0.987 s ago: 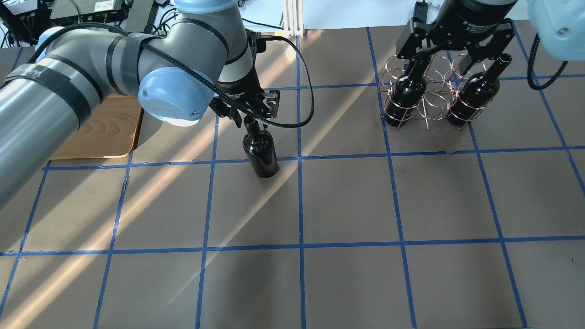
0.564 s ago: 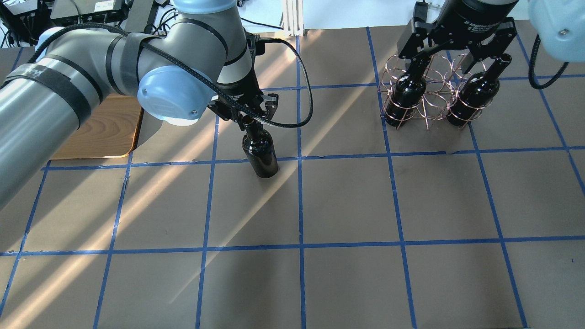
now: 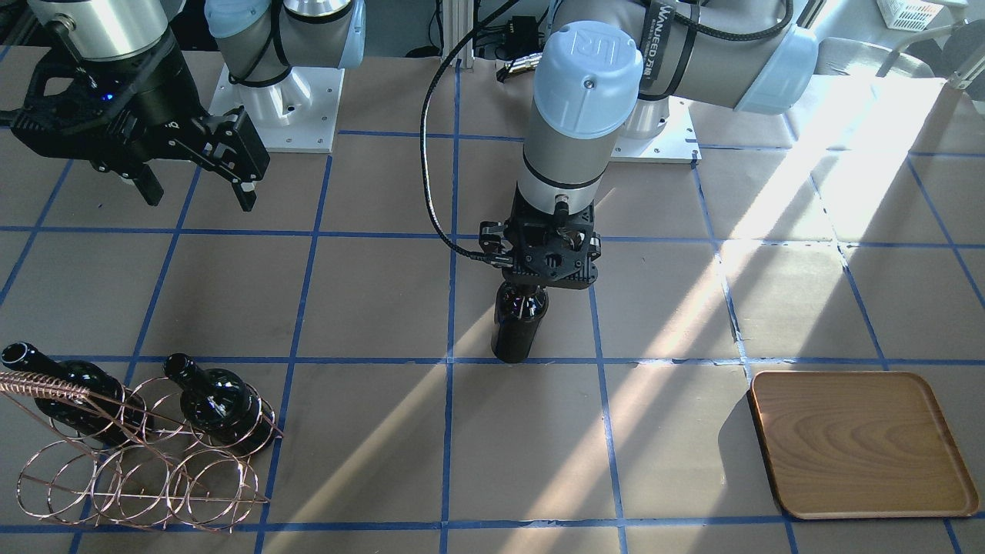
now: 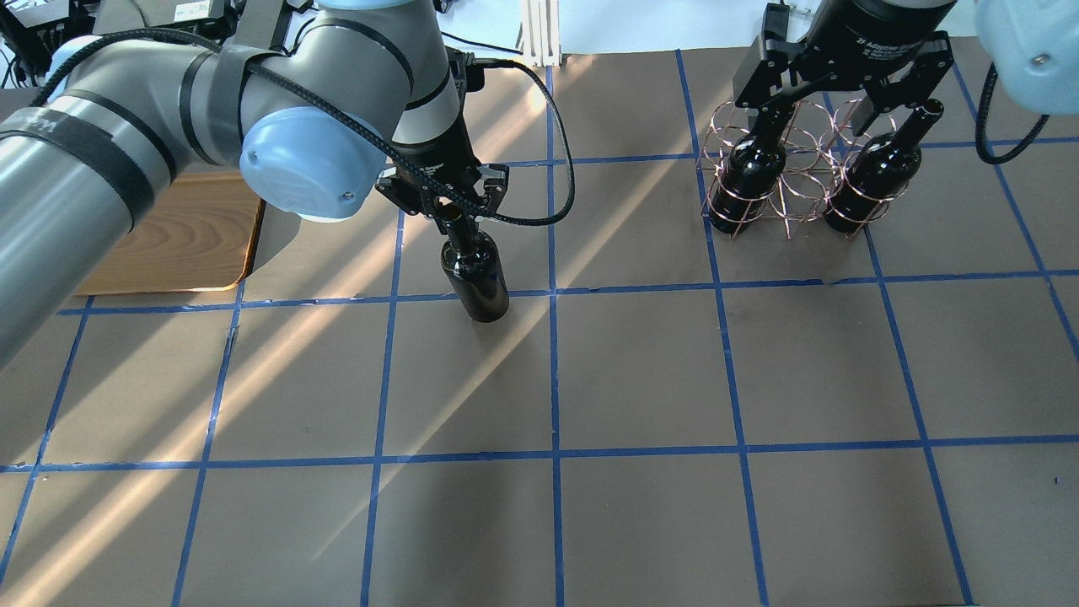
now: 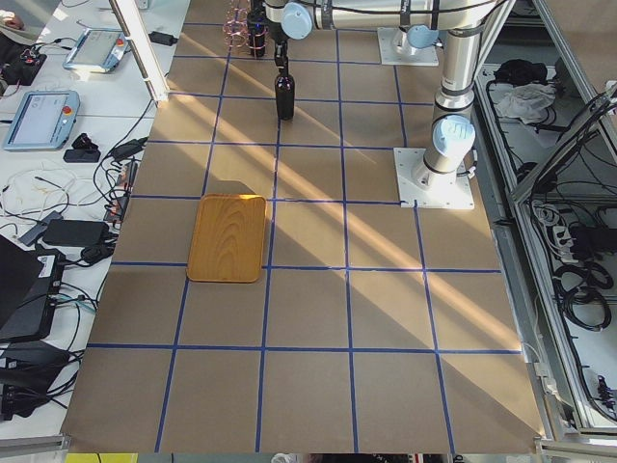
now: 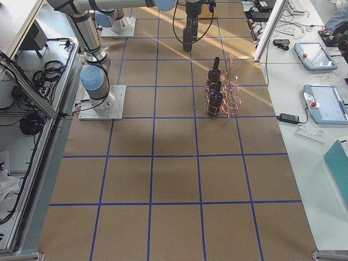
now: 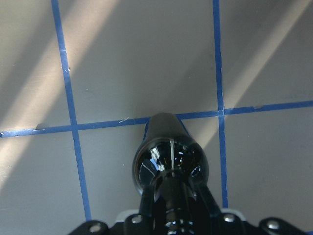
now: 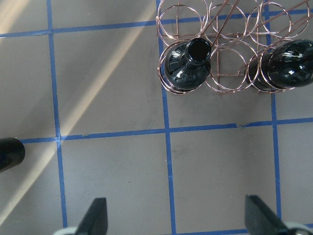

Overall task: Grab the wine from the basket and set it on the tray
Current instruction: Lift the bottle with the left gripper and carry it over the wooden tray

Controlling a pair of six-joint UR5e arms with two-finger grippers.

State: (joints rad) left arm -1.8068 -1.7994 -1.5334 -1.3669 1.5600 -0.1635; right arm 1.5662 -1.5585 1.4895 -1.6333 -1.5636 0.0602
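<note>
- While the left gripper (image 4: 444,205) is clamped on its neck, the bottle (image 4: 477,282) stands upright at mid-table, neck up, directly under the wrist.
- The tray (image 4: 190,244) lies well apart, toward the robot's left, on this arm's side.
- The taped table (image 4: 641,371) between them is flat.
- The right gripper (image 4: 830,97) hangs wide open on the robot's side of the basket (image 4: 792,198), which holds two other bottles (image 4: 746,181).

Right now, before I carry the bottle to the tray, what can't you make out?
- Wine bottle base: on the table or lifted, cannot tell; its body hides it in the left wrist view.
- Left gripper: where its jaws meet the glass is covered by its own body in the front-facing view, cut by the wrist view's bottom edge.
- Tray: mostly behind the left arm overhead.
- Basket: too small in the left side view.
</note>
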